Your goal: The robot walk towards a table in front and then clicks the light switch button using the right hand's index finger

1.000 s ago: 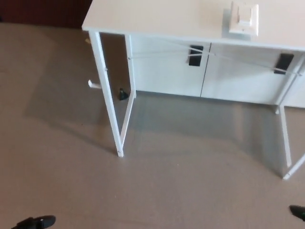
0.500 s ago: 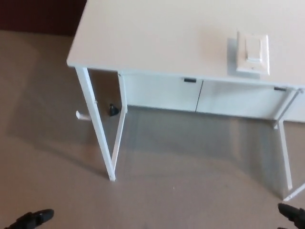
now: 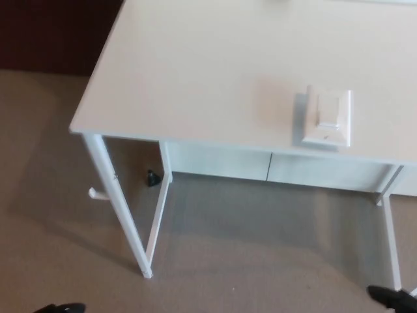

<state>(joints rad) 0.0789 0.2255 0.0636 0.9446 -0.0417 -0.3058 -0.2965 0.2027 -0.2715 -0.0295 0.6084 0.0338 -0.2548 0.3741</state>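
Note:
A white light switch [image 3: 329, 119] with a rocker button lies flat on the white table [image 3: 195, 72], on its right part near the front edge. A black sliver of my right hand [image 3: 391, 298] shows at the bottom right corner, low over the floor and well short of the switch. The tip of my left hand [image 3: 62, 308] peeks in at the bottom left edge. Too little of either hand shows to tell its state.
The table's front left leg [image 3: 120, 208] stands on grey carpet [image 3: 260, 254], with a right leg [image 3: 391, 241] near my right hand. White drawer fronts [image 3: 267, 168] sit under the top. A small black object [image 3: 153, 177] lies on the floor beneath. A dark wall [image 3: 45, 32] is at the far left.
The whole picture has shifted: the camera has come closer to the table, so the tabletop fills more of the view and the switch sits lower in it. Both hands stay at the bottom corners.

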